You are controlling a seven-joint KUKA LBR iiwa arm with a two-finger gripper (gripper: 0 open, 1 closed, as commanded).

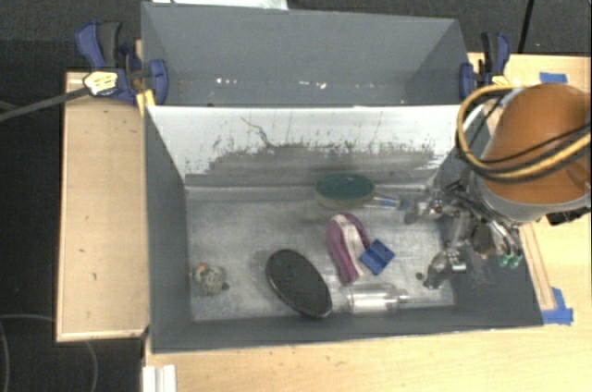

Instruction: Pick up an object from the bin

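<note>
Blue block [376, 258] sits beside my gripper [438, 266] at the bin's [250, 228] right side; can't tell its opening or any hold.

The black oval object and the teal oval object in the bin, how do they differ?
The black oval object is dark; the teal oval object is blue-green. The black one lies by the near wall of the grey metal bin, the teal one at the foot of the far wall. The black one lies diagonally, the teal one level across the view. Both are smooth ovals resting on the bin floor.
</note>
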